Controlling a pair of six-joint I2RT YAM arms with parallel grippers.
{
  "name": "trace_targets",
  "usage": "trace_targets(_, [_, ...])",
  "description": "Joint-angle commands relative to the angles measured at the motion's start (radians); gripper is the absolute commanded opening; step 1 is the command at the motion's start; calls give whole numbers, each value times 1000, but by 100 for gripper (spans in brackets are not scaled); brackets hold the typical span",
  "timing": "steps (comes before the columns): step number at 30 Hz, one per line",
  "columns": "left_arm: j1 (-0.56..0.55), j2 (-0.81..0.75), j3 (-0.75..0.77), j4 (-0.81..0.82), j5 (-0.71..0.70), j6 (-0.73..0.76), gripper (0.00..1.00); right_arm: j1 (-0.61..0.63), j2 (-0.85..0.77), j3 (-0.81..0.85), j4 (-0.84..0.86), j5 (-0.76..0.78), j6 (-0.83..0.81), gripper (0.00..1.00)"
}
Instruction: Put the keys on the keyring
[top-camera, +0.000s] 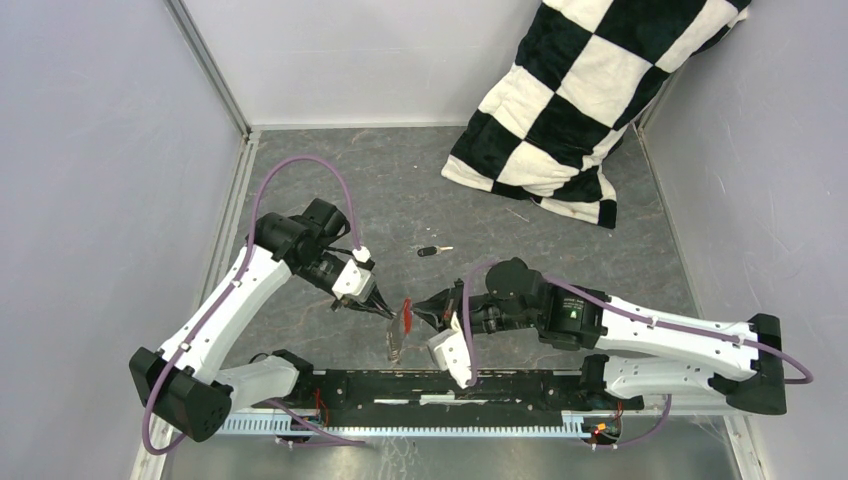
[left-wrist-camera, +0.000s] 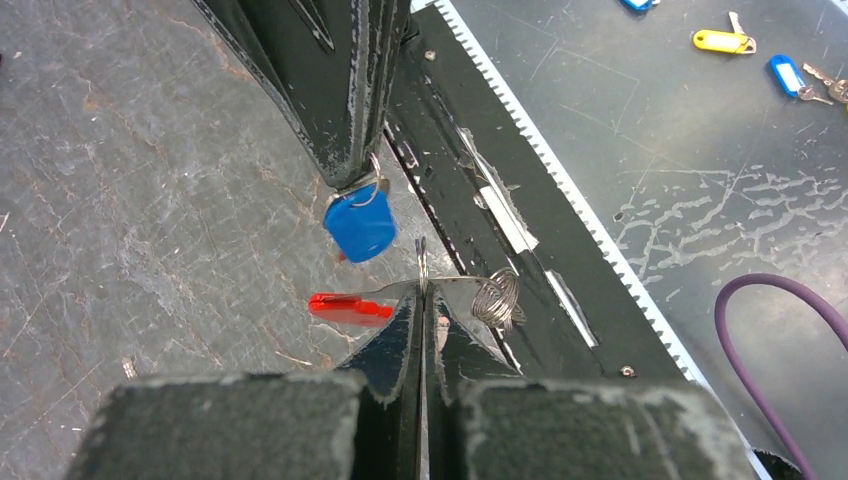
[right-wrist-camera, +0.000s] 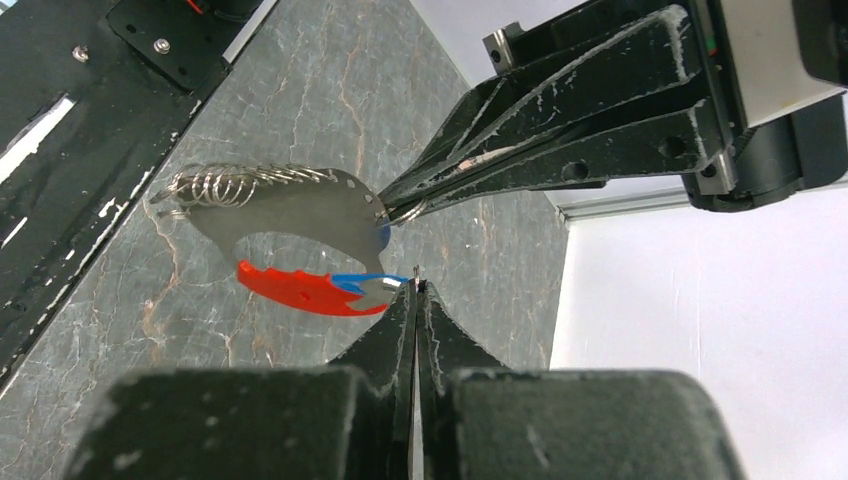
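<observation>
Among the keys that show, the black-headed key (top-camera: 433, 250) lies on the table (top-camera: 400, 190) between the arms and one checkered pillow (top-camera: 580, 100), while the blue-headed key (left-wrist-camera: 360, 225) hangs pinched in the right gripper (right-wrist-camera: 415, 292) just beside the single keyring (right-wrist-camera: 300, 205) and its red tag (left-wrist-camera: 348, 308), which the left gripper (left-wrist-camera: 421, 295) clamps.

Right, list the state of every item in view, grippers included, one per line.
left gripper: shut on the keyring, holding it off the table.
right gripper: shut on the blue key.
blue key: held up beside the keyring; whether it is threaded on cannot be told.
red tag: hanging below the keyring, in the air.
black key: lying flat on the table, not on the ring.
other keys: lying beyond the rail.
pillow: propped in the far right corner.
</observation>
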Motion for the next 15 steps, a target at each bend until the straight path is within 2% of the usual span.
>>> trace_targets(1, [-10, -4, 46, -19, 13, 58, 2, 17, 15, 37, 12, 24, -4, 0])
trace_targets(15, [-12, -10, 43, 11, 23, 9, 2, 44, 55, 57, 33, 54, 6, 0])
